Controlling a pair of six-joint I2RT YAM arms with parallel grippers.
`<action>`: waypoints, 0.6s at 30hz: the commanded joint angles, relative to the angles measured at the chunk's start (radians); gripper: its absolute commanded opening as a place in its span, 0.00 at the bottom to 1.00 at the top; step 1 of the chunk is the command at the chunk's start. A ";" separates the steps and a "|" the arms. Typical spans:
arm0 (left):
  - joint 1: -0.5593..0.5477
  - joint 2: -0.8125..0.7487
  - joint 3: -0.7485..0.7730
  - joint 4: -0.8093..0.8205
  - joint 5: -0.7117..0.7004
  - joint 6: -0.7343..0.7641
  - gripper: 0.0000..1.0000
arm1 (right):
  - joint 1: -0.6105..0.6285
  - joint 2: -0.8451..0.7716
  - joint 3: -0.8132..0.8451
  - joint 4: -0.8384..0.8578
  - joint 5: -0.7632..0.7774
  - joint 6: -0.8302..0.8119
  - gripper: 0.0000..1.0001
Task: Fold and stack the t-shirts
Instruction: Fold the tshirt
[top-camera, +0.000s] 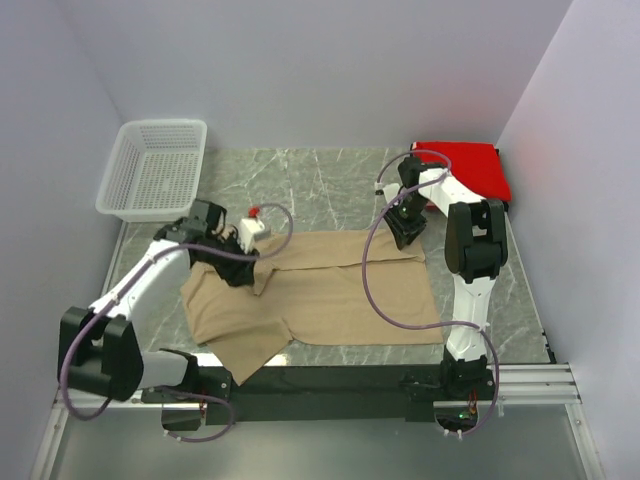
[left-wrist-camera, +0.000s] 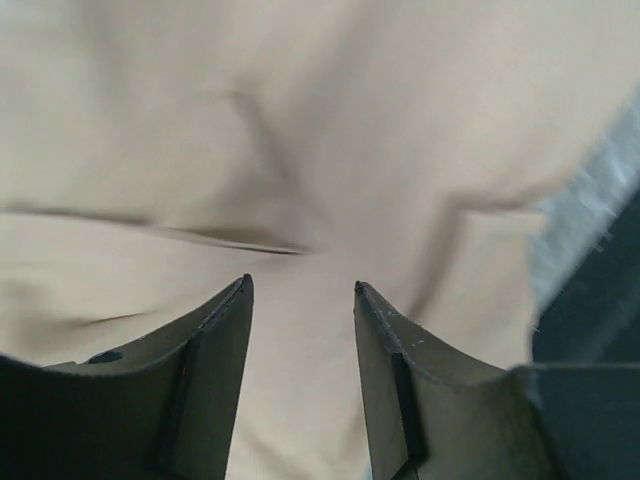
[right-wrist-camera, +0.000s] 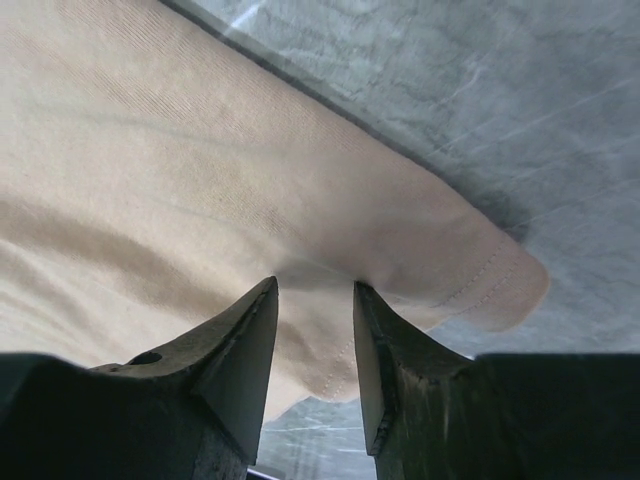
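The tan t-shirt (top-camera: 330, 290) lies spread on the marble table, its left part rumpled and one sleeve hanging toward the front edge. The red t-shirt (top-camera: 462, 165) lies folded at the back right. My left gripper (top-camera: 237, 268) is low over the tan shirt's upper left; in the left wrist view (left-wrist-camera: 300, 285) its jaws stand apart with cloth (left-wrist-camera: 300, 150) beneath them. My right gripper (top-camera: 407, 235) is at the shirt's upper right corner; in the right wrist view (right-wrist-camera: 314, 285) its jaws stand apart around the hemmed corner (right-wrist-camera: 420, 260).
A white mesh basket (top-camera: 155, 168) stands at the back left. Bare marble table (top-camera: 300, 180) shows behind the tan shirt. A black rail (top-camera: 330, 380) runs along the front edge. Walls close in on the left, back and right.
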 joint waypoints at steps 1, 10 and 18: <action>0.099 0.112 0.156 0.040 -0.019 0.023 0.50 | -0.005 -0.038 0.056 -0.015 0.007 -0.009 0.43; 0.212 0.514 0.476 -0.031 -0.057 0.079 0.57 | -0.005 0.003 0.094 -0.033 0.000 0.013 0.42; 0.219 0.610 0.482 0.023 -0.143 0.066 0.55 | -0.004 0.005 0.091 -0.029 -0.002 0.017 0.42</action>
